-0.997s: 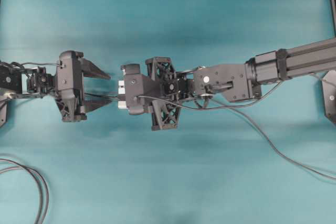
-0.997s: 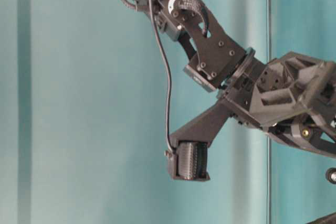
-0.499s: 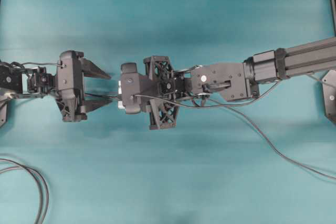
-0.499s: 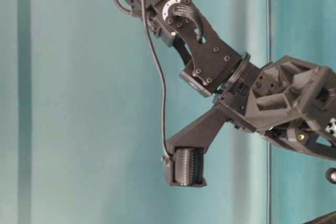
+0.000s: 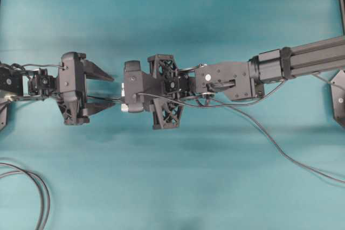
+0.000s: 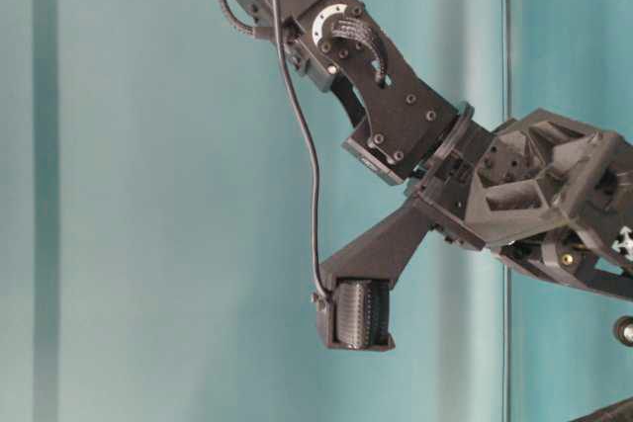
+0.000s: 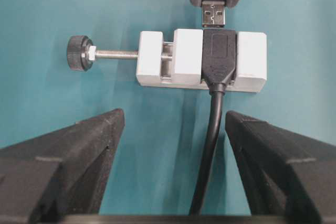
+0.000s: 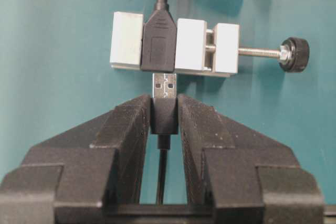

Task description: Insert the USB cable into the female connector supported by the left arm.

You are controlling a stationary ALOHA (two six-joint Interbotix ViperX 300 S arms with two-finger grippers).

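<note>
Right end effector [image 8: 165, 116], in the right wrist view: clamped on the dark plug of the USB cable [image 8: 164, 114], silvery tip poking out just short of the female connector [image 8: 176, 45], apart by a sliver. Tip lined up with the black socket body between the white blocks; knobbed rod off to the right.

Left wrist view: left end effector [image 7: 170, 129] spread wide, gripping nothing, fingers either side of the connector's dark cable. Connector clamped between the white blocks on the teal surface [image 7: 52, 3], plug tip at the socket mouth from above.

Overhead view: both end effectors nose to nose near the middle, connector itself largely hidden under the right one.

Table-level view: only the right arm visible, nothing of the mating.

Risk, as a judgement: the white blocks grip the connector, but slight tilt could jam the tip on the socket rim.
</note>
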